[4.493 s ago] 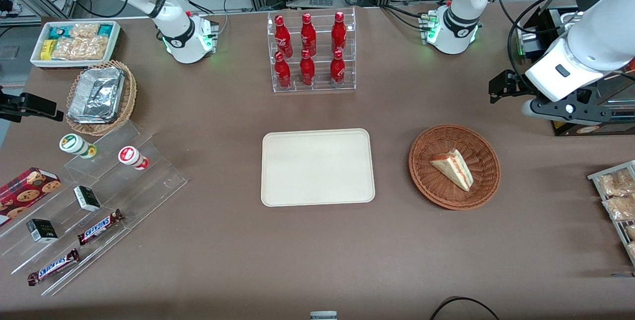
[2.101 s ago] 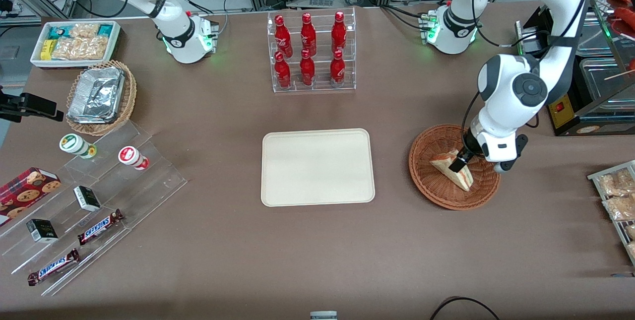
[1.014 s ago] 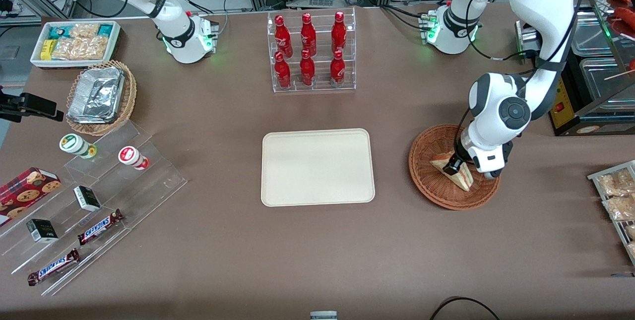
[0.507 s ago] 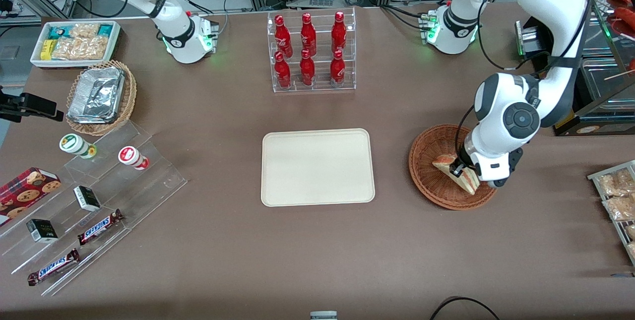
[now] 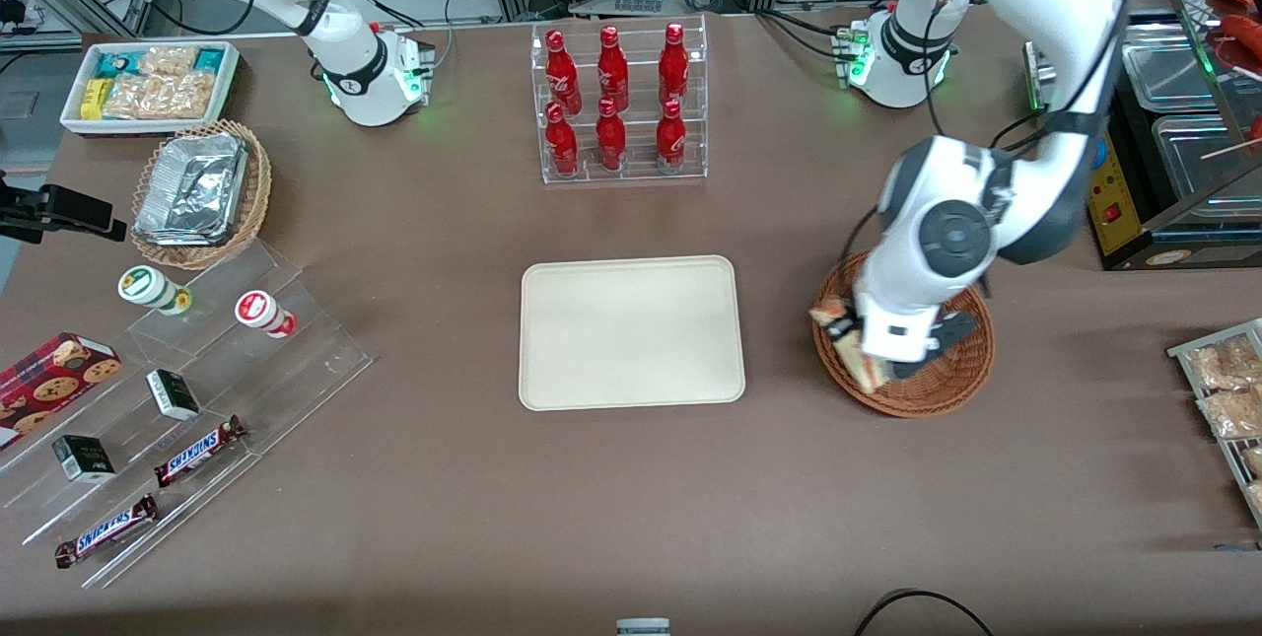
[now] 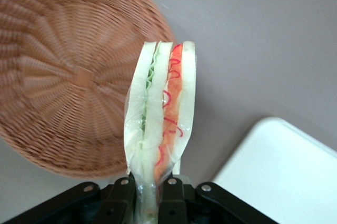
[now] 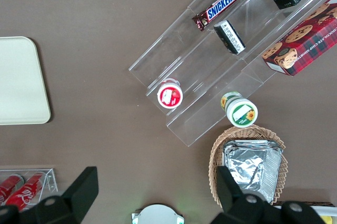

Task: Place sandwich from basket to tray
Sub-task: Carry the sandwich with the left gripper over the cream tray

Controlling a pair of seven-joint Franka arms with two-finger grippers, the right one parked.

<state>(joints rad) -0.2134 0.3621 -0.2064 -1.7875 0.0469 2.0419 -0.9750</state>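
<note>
The sandwich (image 6: 160, 124) is gripped by the pincer (image 6: 150, 192) and held raised above the basket (image 5: 946, 389), at its rim nearest the tray (image 5: 631, 332). "SNICKERS" is read on a bar (image 7: 218, 6) lying on the clear stand (image 7: 210, 71).

A cream tray (image 7: 21, 82) is lying on a brown table (image 7: 105, 34); clear stepped shelves (image 7: 210, 77) are holding two chocolate bars (image 7: 218, 4), small cartons and two cups; a wicker basket (image 7: 247, 163) is holding foil trays.
</note>
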